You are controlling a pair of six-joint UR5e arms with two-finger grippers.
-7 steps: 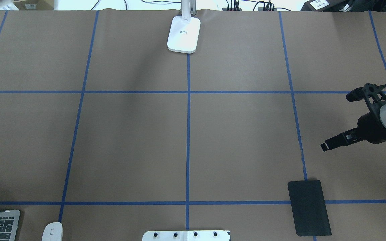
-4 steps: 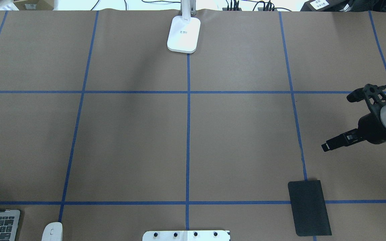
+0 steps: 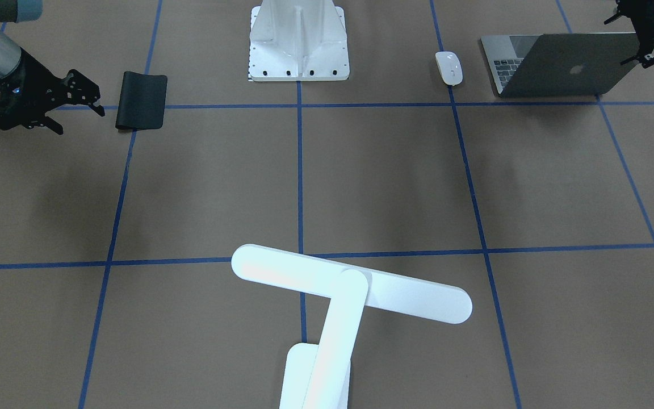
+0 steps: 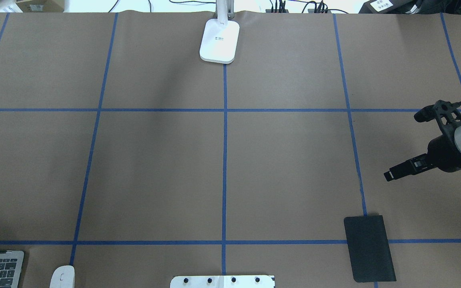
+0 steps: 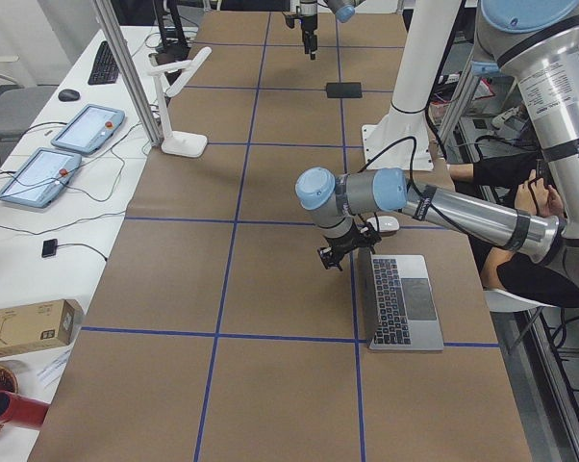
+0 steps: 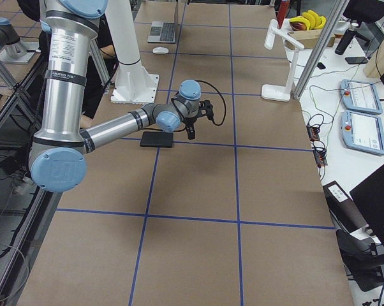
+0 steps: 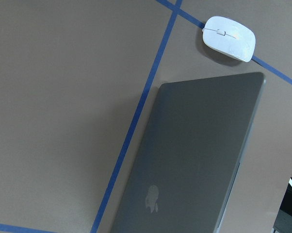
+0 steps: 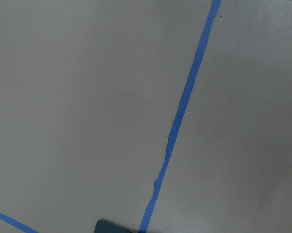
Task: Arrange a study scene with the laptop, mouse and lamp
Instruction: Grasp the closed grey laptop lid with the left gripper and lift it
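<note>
Plainly, the laptop (image 7: pixel 204 141) bears an apple-shaped logo (image 7: pixel 152 199) on its lid.

The slim dark-grey metal laptop (image 7: pixel 199 160) has a smooth, matt lid, and only the logo catches a bit of shine. The small white oval plastic mouse (image 7: pixel 229 39) at its 1 o'clock looks properly glossy. The white plastic desk lamp (image 3: pixel 349 281) is smooth with a soft sheen. The brown paper table cover (image 4: pixel 154 172) is flat matt, and so is the black rectangular mat (image 4: pixel 369 248).

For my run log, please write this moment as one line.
left end effector: by open laptop, open, empty | right end effector: open, empty, near black mat | mouse: beside laptop | lamp: far edge
</note>
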